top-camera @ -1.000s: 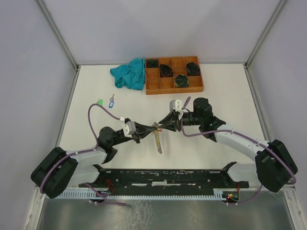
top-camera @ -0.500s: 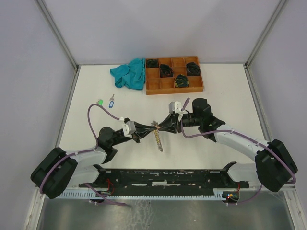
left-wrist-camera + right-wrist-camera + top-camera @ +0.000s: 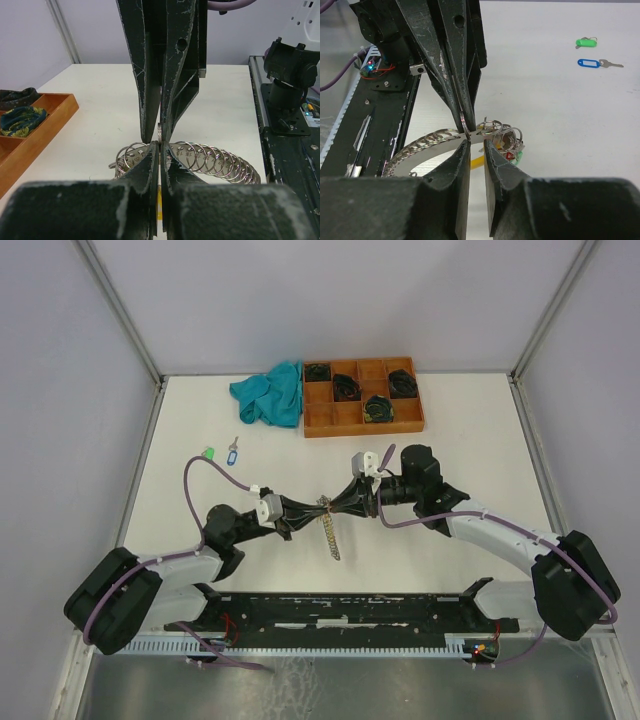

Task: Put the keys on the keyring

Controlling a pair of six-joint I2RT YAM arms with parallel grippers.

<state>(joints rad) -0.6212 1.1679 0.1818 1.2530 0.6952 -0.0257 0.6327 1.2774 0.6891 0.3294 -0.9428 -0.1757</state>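
Left fingers: the left gripper [image 3: 314,507] has its fingers [image 3: 145,165] nearly together, pinching the thin metal of the keyring [image 3: 210,161].
Right fingers: the right gripper [image 3: 476,145] meets it tip to tip. Its fingers are narrow, with only a slim gap, and are not yet nipping the same band.
Keyring: held up between the two arms over the middle of the worktop [image 3: 450,440]. A row of small split rings is strung along it, and its yellow segment [image 3: 477,162] shows just below the grip.
Keys already on: a small bunch with red and green tags [image 3: 511,151] hangs beside the right fingers.
Keys loose: a green-tagged key [image 3: 208,452] and a blue-tagged key [image 3: 232,454] lie side by side on the worktop, well away to the far left.
Step in hand: probably steadying or re-gripping the ring between the hands.
Doing it well: keep one pinch firm while the other shifts, pull along the band and not across it, and avoid twisting, since the thin metal could slip or spring.
Next need: one arm must let go to fetch a loose key.
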